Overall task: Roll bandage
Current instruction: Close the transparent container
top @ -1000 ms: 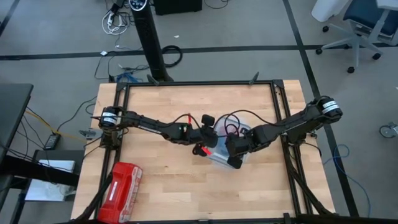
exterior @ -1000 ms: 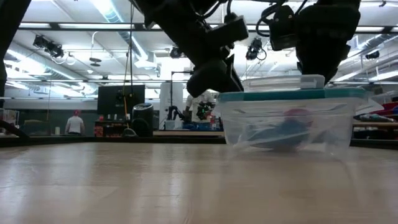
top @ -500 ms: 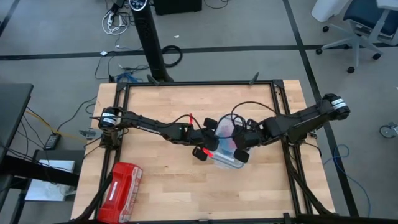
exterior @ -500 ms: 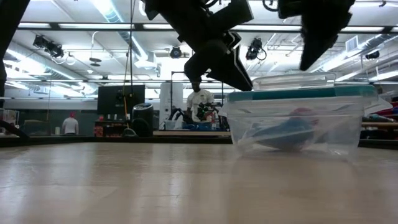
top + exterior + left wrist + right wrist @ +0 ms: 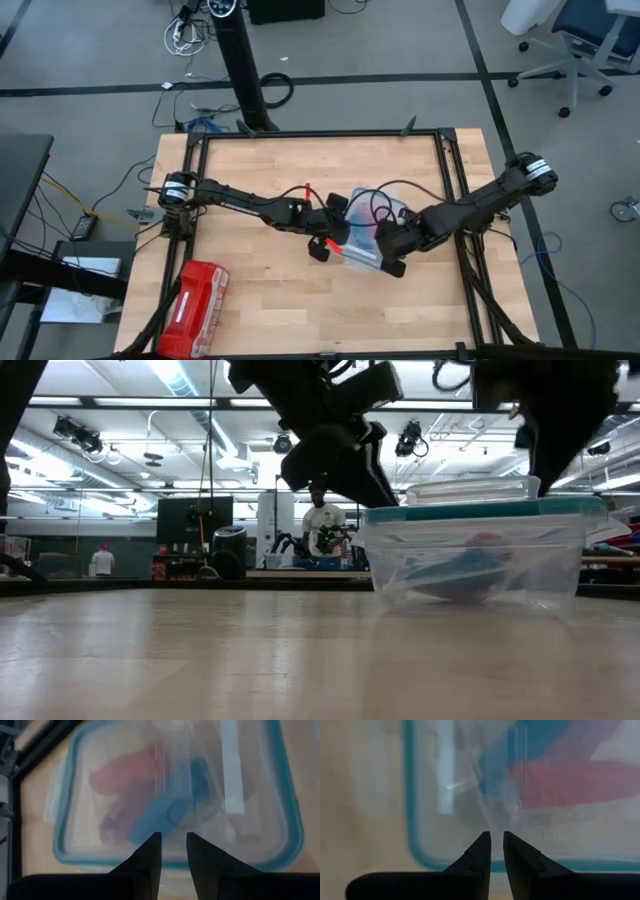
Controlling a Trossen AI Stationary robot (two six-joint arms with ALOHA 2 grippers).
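My left arm reaches low across the counter (image 5: 250,170) from its left edge toward the middle; my right arm comes in from the right edge, elbow bent, forearm angled down. Between them stands a clear lidded container (image 5: 470,555) with a teal rim. My left gripper (image 5: 173,851) hovers over the container's left side, fingers drawn close with only a narrow gap, holding nothing. My right gripper (image 5: 496,851) hangs over the container's near right corner, fingers likewise nearly together and empty. The bandage (image 5: 160,815), a blue roll, lies inside the closed container beside a red-pink roll (image 5: 570,782). A red pouch (image 5: 197,295) lies at the counter's near left corner.
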